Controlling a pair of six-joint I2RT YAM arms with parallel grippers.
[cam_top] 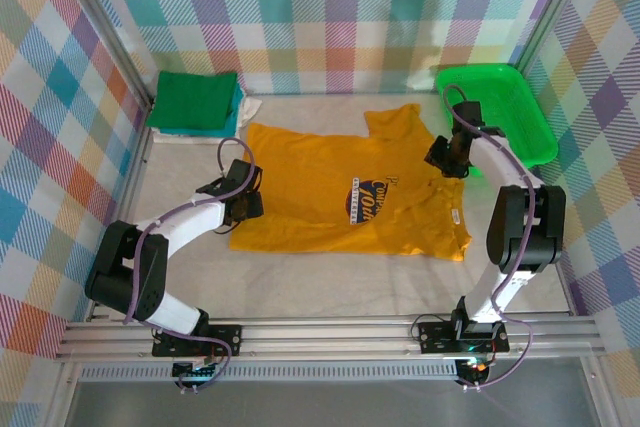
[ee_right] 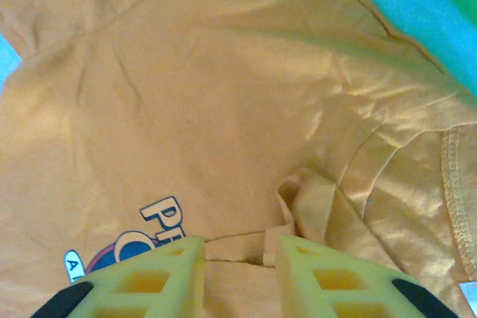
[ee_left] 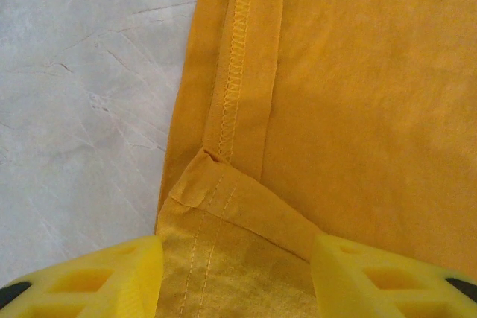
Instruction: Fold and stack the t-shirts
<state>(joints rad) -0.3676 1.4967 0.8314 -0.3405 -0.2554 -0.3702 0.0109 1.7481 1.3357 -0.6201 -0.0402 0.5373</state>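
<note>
A mustard-yellow t-shirt lies spread on the table with its dark-blue logo facing up. My left gripper is at the shirt's left edge. In the left wrist view its fingers stand wide apart over a turned-up hem corner, and the gripper is open with flat cloth between them. My right gripper is over the shirt's right side. It is open, with a small puckered ridge of cloth just ahead of its fingers. At the back left is a stack of folded t-shirts: dark green on teal and white.
A bright green tray stands at the back right, close to my right arm. Checked walls enclose the table on three sides. Bare table lies in front of the shirt and to its left.
</note>
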